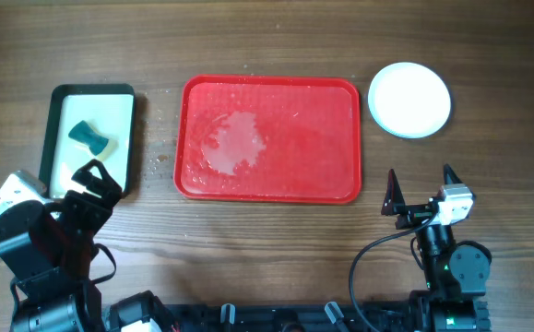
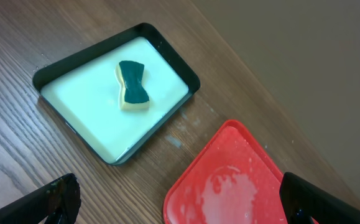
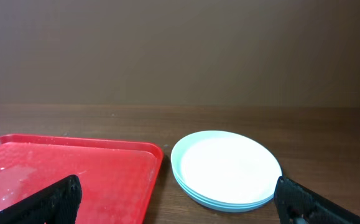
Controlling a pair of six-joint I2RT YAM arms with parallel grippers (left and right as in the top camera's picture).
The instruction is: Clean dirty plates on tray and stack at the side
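Note:
The plates [image 1: 409, 99] stand in one stack on the table to the right of the red tray [image 1: 270, 138], the white one on top; in the right wrist view [image 3: 226, 168] pale blue rims show under it. The tray holds no plates and has a wet soapy smear at its left middle; it also shows in the left wrist view [image 2: 229, 186] and the right wrist view [image 3: 68, 174]. My left gripper [image 1: 89, 180] is open and empty at the front left, by the cream tray. My right gripper [image 1: 421, 184] is open and empty, in front of the plates.
A dark-rimmed cream tray [image 1: 119, 138] with a green-topped sponge [image 1: 92, 138] stands at the left; they also show in the left wrist view, tray [image 2: 86, 106] and sponge [image 2: 133, 85]. Small wet specks lie on the wood between the two trays.

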